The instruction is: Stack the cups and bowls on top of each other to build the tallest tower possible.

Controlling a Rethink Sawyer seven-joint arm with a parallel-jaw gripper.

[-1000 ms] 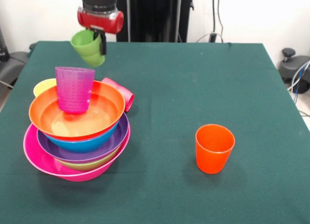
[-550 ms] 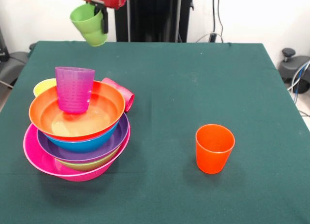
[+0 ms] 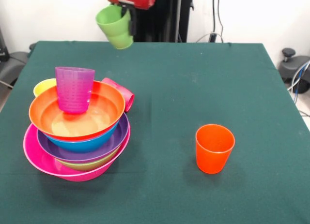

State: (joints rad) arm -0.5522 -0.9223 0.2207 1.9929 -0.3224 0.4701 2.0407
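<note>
The tower (image 3: 77,137) stands at the left of the table: nested bowls with the big pink bowl (image 3: 36,161) as base, then green, purple and blue, and the orange bowl (image 3: 97,110) on top. A purple cup (image 3: 74,88) stands upright in the orange bowl. Behind the pile lie a yellow cup (image 3: 42,86) and a pink cup (image 3: 121,92) on its side. An orange cup (image 3: 214,147) stands alone at the right. High at the top edge my gripper (image 3: 127,18) is shut on the rim of the tilted green cup (image 3: 115,26), up and to the right of the tower.
The green cloth-covered table (image 3: 193,79) fills the view. Cables and a black fixture (image 3: 295,69) hang past its right edge.
My gripper has carried the green cup upward and then to the right, away from above the tower. Everything on the table has stayed put.
</note>
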